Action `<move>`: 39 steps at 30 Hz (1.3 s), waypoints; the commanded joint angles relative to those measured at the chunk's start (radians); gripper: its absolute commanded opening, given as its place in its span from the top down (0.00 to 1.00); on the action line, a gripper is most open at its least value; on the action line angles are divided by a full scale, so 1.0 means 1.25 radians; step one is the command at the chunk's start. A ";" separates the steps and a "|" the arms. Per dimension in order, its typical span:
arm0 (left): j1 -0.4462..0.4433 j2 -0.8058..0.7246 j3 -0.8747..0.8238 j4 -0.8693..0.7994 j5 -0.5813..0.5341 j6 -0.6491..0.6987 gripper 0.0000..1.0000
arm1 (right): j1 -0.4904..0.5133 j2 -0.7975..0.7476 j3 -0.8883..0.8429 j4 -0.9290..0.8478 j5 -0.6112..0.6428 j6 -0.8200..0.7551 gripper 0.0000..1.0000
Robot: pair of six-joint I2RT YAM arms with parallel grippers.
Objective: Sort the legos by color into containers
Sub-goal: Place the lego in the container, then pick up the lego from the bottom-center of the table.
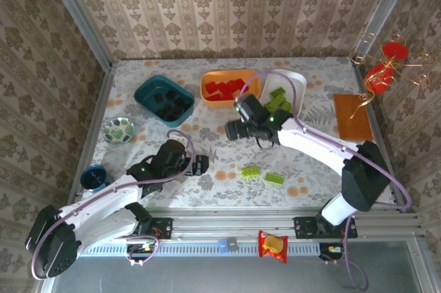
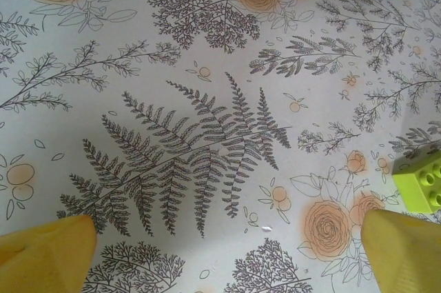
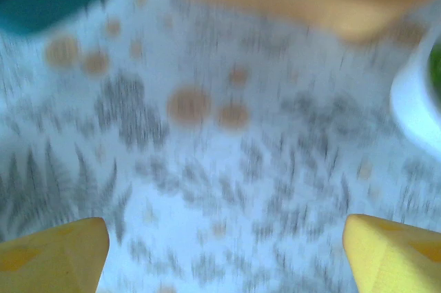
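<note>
a mock-home robot test booth: wallpapered panels (image 1: 234, 3), aluminium frame (image 1: 275, 218), floral tablecloth (image 1: 227, 186).

Black legos (image 1: 169, 105) sit in the teal tray (image 1: 150, 86), red legos (image 1: 224, 89) in the orange tray (image 1: 231, 74), green legos (image 1: 278, 100) in the white tray (image 1: 293, 79). Two green bricks (image 1: 251, 170) lie loose on the counter (image 1: 220, 189) nearer me.

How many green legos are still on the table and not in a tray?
2. One green lego lies on the tablecloth near the front edge; the second green lego sits just right of it. More might be hidden.
</note>
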 commanded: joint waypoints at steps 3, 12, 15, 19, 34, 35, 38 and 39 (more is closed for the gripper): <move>0.013 0.004 0.001 0.013 -0.006 0.006 0.00 | 0.070 -0.038 -0.150 -0.017 0.049 0.115 0.11; 0.021 0.023 -0.014 0.029 0.004 -0.003 0.00 | 0.133 0.030 -0.212 0.011 0.040 0.186 0.10; 0.024 0.023 -0.020 0.031 0.005 -0.006 0.00 | 0.145 0.058 -0.211 0.025 0.028 0.193 0.11; 0.029 0.028 -0.024 0.035 0.010 -0.007 0.00 | 0.155 0.088 -0.211 0.027 0.029 0.201 0.14; 0.037 0.044 -0.031 0.054 0.026 -0.009 0.00 | 0.163 0.038 -0.231 0.058 0.044 0.181 0.42; 0.037 0.045 -0.031 0.056 0.027 -0.009 0.00 | 0.162 0.019 -0.227 0.056 0.048 0.173 0.43; 0.037 0.047 -0.031 0.058 0.031 -0.009 0.00 | 0.145 -0.029 -0.201 0.040 0.056 0.150 0.46; 0.039 0.047 -0.030 0.060 0.031 -0.009 0.00 | 0.135 -0.042 -0.192 0.037 0.058 0.141 0.47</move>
